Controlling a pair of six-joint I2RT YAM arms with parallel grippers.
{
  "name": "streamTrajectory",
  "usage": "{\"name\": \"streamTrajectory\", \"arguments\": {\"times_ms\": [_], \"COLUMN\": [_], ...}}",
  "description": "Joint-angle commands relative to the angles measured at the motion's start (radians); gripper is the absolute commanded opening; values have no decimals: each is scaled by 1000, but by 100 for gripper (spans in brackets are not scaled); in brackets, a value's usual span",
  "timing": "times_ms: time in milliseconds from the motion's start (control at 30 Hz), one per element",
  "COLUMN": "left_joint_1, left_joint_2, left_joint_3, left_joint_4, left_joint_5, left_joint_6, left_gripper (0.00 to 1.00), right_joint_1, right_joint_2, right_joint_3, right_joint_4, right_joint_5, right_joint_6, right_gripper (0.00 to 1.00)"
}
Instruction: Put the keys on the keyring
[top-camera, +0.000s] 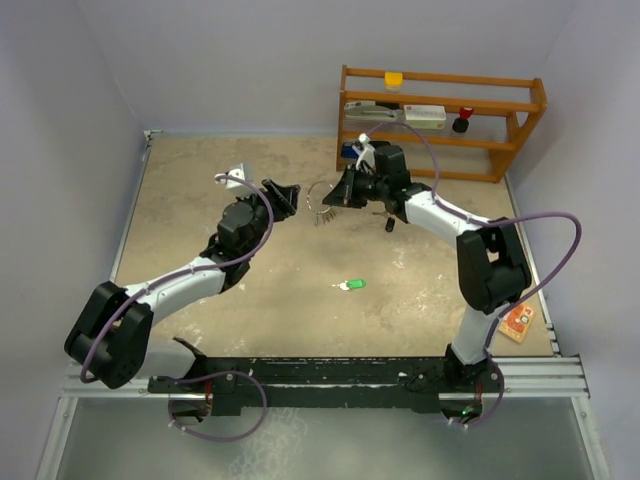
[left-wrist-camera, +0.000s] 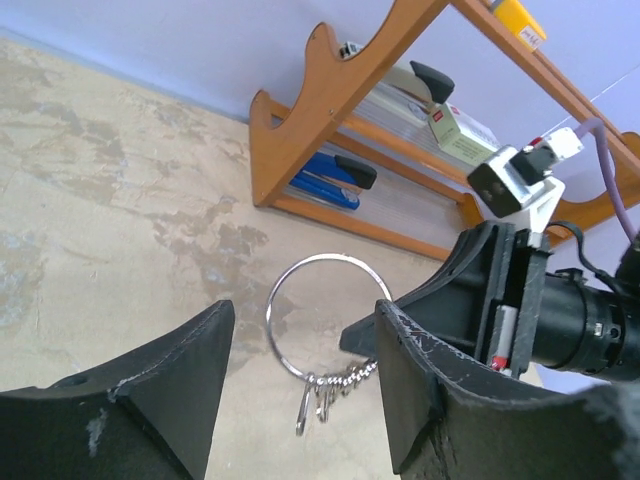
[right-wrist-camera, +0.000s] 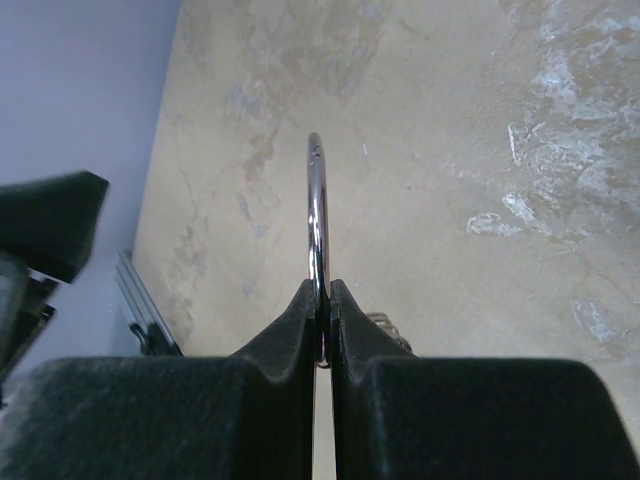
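Right claw (right-wrist-camera: 322, 300): pressed together, pinching the ring (right-wrist-camera: 317, 220) by its right side. The ring is held in the air, standing upright out of the fingertips, edge-on in the right wrist view.

Ring sits mid-surface toward the far side, between the two claws and above the surface (top-camera: 250, 280). A bunch of small keys (left-wrist-camera: 325, 395) hangs from its bottom.

Left claw (top-camera: 290, 198): spread, gripping nothing. In its own wrist view the ring shows through the gap between its fingers (left-wrist-camera: 180, 370); contact cannot be told. From above its tips are just beside the ring, facing the right claw.

Green key (top-camera: 351, 285): flat on the surface, alone, nearer the arm bases, well apart from ring and claws.

A small dark item (top-camera: 390, 224) lies on the surface under the right arm; too small to tell what it is.

Wooden rack (top-camera: 440, 110) at the far right edge, behind the right claw. Orange card (top-camera: 517, 322) at the right edge.
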Motion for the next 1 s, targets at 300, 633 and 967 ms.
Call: {"name": "streamTrajectory", "arguments": {"times_ms": [300, 633, 967], "left_joint_1": [18, 25, 26], "left_joint_2": [90, 206, 289], "left_joint_3": [-97, -111, -97], "left_joint_4": [330, 513, 640], "left_joint_5": [83, 221, 308], "left_joint_6": [-106, -103, -161], "left_gripper": [52, 51, 52], "right_joint_1": [-2, 1, 1], "right_joint_2": [-185, -304, -339], "right_joint_3": [-339, -445, -447], "right_joint_4": [713, 748, 737], "right_joint_5": [285, 389, 372], "right_joint_6": [468, 458, 446], "right_gripper": [0, 0, 0]}}
